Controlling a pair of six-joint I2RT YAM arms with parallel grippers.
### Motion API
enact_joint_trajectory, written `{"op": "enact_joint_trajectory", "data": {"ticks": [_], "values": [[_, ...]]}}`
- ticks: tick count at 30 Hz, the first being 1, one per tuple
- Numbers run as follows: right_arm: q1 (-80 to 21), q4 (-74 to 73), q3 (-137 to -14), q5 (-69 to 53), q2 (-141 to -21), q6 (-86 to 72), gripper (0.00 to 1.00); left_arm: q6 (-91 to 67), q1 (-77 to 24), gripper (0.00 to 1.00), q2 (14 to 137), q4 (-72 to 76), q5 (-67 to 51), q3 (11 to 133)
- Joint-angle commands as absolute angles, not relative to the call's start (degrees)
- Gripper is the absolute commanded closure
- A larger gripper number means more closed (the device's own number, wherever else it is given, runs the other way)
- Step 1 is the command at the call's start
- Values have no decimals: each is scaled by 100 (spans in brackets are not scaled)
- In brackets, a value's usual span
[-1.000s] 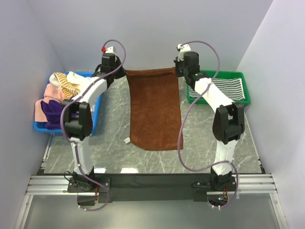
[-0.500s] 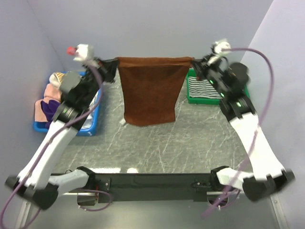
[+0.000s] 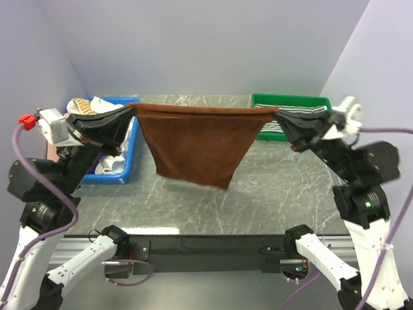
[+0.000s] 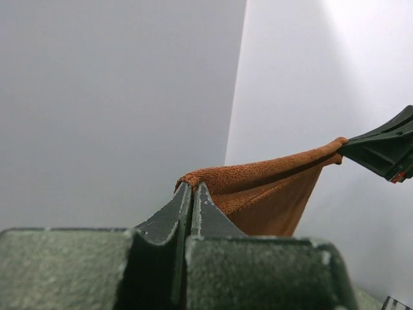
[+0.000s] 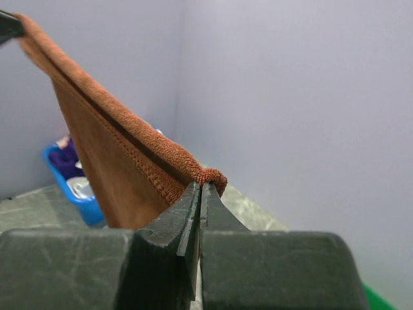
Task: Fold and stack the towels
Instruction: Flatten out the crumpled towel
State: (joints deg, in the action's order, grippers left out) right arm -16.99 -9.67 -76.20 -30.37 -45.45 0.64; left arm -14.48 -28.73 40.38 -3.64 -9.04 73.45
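A plain brown towel (image 3: 200,145) hangs in the air, stretched taut between both grippers high above the table. My left gripper (image 3: 132,108) is shut on its left top corner, and the left wrist view shows the cloth (image 4: 258,187) pinched at the tips. My right gripper (image 3: 276,115) is shut on the right top corner, the brown towel (image 5: 122,148) trailing from its tips. The towel's lower edge hangs slanted, lowest toward the right. More towels (image 3: 87,106) of mixed colours lie in the blue bin. A grey-white striped towel (image 3: 293,113) lies in the green tray.
The blue bin (image 3: 122,171) stands at the left of the marble-look table (image 3: 258,200); the green tray (image 3: 290,100) at the back right. Grey walls close in on three sides. Both arms are raised, their cables looping outward.
Both arms rose and swung outward and toward the camera. The brown towel came off the table and now hangs stretched wide between the grippers.
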Motion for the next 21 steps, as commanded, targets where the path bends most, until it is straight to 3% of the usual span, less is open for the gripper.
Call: {"op": "enact_joint_trajectory", "data": {"ticks": [1, 5, 11, 15, 21], "values": [[-1670, -791, -7971, -3059, -4430, -209, 100, -1441, -2848, 99, 4078, -430, -1029, 7708], [-1670, -703, -8086, -2804, -4701, -369, 100, -1651, -2848, 100, 4508, -685, -643, 7778], [-1670, -502, -7867, -1777, -6245, -352, 100, -2144, -2839, 100, 5895, -519, 751, 7419], [-1661, -80, -7769, -1144, -7521, -203, 100, -2267, -2655, 100, 7815, -361, 1468, 7681], [-1652, 422, -8584, -388, -9709, 201, 100, -2795, -2022, 100, 10339, -184, 943, 8954]]}}
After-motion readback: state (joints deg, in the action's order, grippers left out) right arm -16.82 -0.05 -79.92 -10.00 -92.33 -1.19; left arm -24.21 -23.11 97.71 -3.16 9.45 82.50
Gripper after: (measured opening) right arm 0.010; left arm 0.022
